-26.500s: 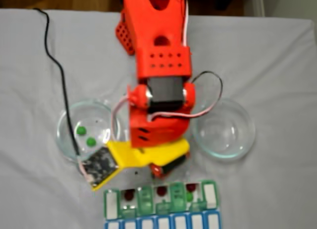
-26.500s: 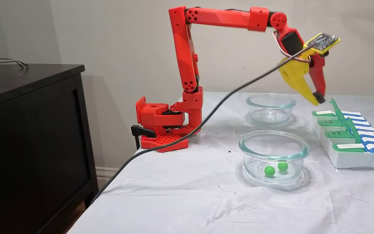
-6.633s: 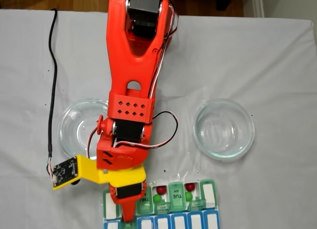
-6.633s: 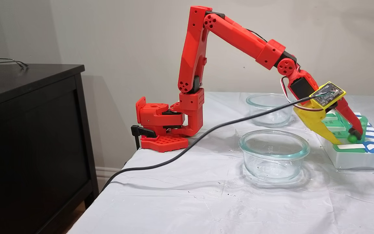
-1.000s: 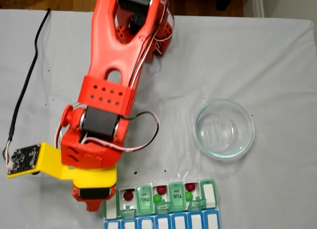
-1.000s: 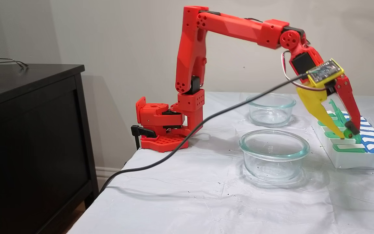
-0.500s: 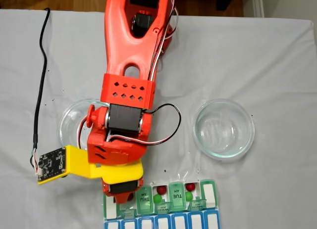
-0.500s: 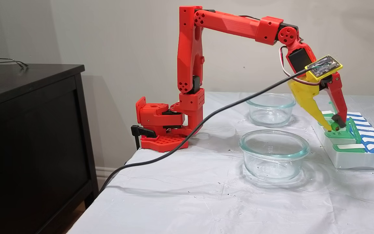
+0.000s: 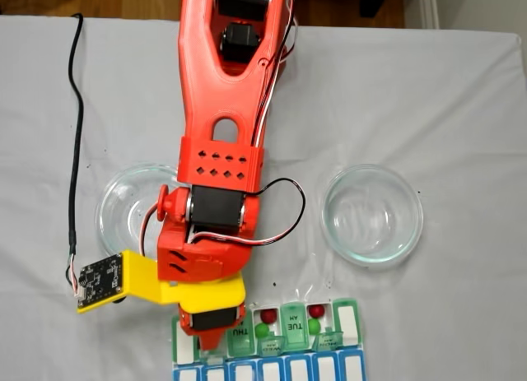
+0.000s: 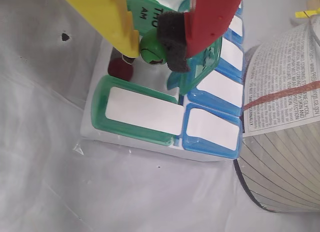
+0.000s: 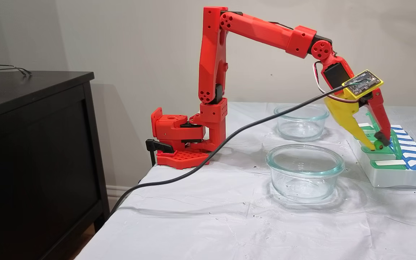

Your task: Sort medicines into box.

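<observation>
Since half a second earlier, the gripper (image 10: 150, 49) had been swung further along the box (image 10: 130, 139), and was held low over an open compartment beside the THU lid. A green ball (image 10: 152, 46) was pinched between the yellow and red fingers, nearly closed on it; a red ball (image 10: 119, 67) was seen lying in that compartment. In a fixed view, two more compartments were each filled with one red and one green ball. Both glass bowls (image 11: 304, 172) were seen empty. The arm (image 11: 262, 30) was stretched forward, wrist tilted steeply down.
</observation>
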Motion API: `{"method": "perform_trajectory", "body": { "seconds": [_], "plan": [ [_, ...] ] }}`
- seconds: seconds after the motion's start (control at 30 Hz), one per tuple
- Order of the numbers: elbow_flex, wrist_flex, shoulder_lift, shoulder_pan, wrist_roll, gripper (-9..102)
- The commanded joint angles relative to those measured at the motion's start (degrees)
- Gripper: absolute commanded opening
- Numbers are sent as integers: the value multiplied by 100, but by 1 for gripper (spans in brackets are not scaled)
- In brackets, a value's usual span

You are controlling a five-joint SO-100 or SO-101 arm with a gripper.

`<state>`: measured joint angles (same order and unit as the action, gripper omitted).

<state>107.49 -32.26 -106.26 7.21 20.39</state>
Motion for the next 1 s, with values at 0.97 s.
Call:
{"method": "perform_trajectory", "body": {
  "seconds": [0.97],
  "plan": [
    [334, 466, -633, 26, 677, 16]
  ]
}}
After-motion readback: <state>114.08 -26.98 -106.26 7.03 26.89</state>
